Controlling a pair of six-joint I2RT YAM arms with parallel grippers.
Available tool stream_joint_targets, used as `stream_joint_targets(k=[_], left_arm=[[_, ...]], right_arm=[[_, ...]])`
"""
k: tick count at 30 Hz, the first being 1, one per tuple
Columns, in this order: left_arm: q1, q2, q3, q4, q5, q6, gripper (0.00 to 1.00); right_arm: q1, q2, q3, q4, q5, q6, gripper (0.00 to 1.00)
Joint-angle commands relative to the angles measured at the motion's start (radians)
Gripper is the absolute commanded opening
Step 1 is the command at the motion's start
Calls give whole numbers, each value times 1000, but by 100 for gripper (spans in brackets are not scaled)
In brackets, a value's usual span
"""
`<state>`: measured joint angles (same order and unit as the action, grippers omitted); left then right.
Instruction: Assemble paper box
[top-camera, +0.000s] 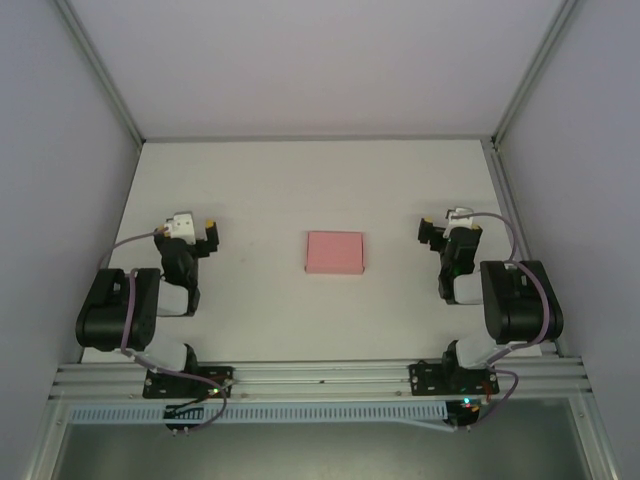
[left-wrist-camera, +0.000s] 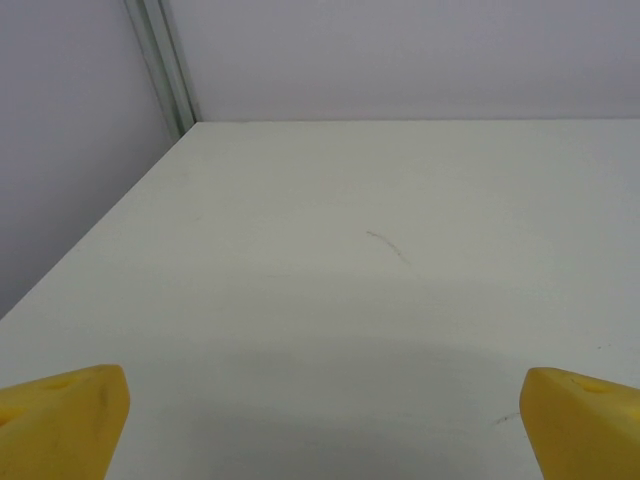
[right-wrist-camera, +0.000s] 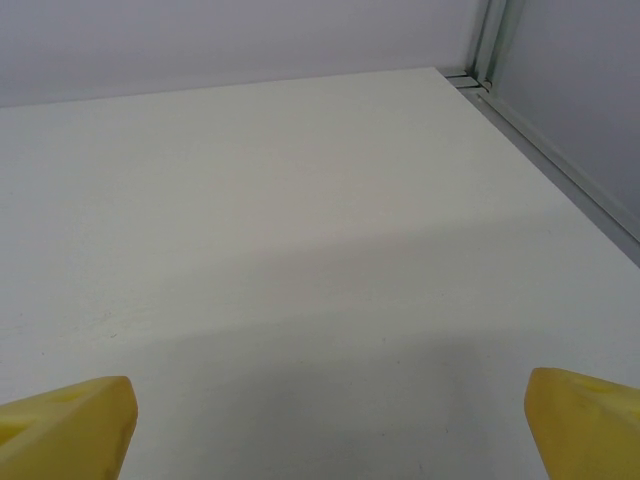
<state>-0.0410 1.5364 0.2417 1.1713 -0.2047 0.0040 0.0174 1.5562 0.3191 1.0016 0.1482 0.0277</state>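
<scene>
This is a robotics lab cell, a purpose-built test booth rather than a lived-in room. Two black robot arms, the left arm (top-camera: 120, 305) and the right arm (top-camera: 515, 300), are bolted to a ribbed aluminium rail (top-camera: 320, 378) along the near edge of a plain white bench (top-camera: 300, 320). Loose cables (top-camera: 125, 240) loop from their joints down to the bases. The left hand (top-camera: 183, 228) and the right hand (top-camera: 452, 225) end in moulded yellow fingertips (left-wrist-camera: 60, 420). Blank pale walls (top-camera: 300, 60), held in slim aluminium posts (top-camera: 100, 70), box the bench in on three sides.
</scene>
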Motion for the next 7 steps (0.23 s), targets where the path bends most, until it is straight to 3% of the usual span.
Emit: stream_joint_targets(k=[1,7], left_arm=[[-3,9,13,36,10,22,100],[-4,8,13,36,10,21,100]], right_arm=[[-2,4,16,11,-25,13,100],[-1,4,14,17,-25,14,100]])
